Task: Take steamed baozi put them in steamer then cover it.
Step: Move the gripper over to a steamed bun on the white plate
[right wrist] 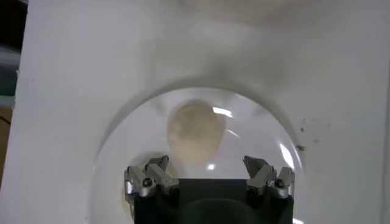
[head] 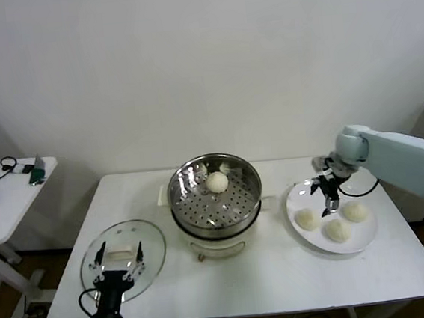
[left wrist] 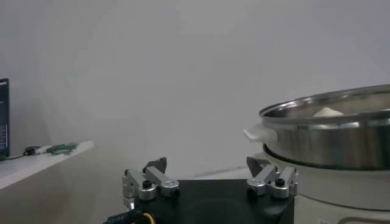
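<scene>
Baozi in steamer: one bun [head: 216,181] resting on the perforated tray, toward the rear of the steamer [head: 215,204], centre of the head view.
Baozi on plate: three buns left on the white plate [head: 309,236] at centre right: one nearest the steamer [head: 306,219], one at the front [head: 337,230], one on the far side [head: 354,211].
Cover: glass lid [head: 122,259] lying flat on the tabletop [head: 275,273] at lower left, off the pot, white handle up.
Step in hand: second pick, judged from one bun in and three to go; covering not yet due.
Right gripper [head: 328,194]: poised over the plate just above the buns, fingers spread wide, holding nothing; in the right wrist view a single bun [right wrist: 196,131] sits ahead of the open fingers.
Left gripper [head: 119,260]: parked well up at lower left over the lid, fingers wide apart, empty.
Next move: probably lowering to straddle one bun, closing softly so the dough keeps its shape, lifting, then carrying across to a free spot on the tray.
Writing and brands: none readable on steamer, plate, lid or arms.
</scene>
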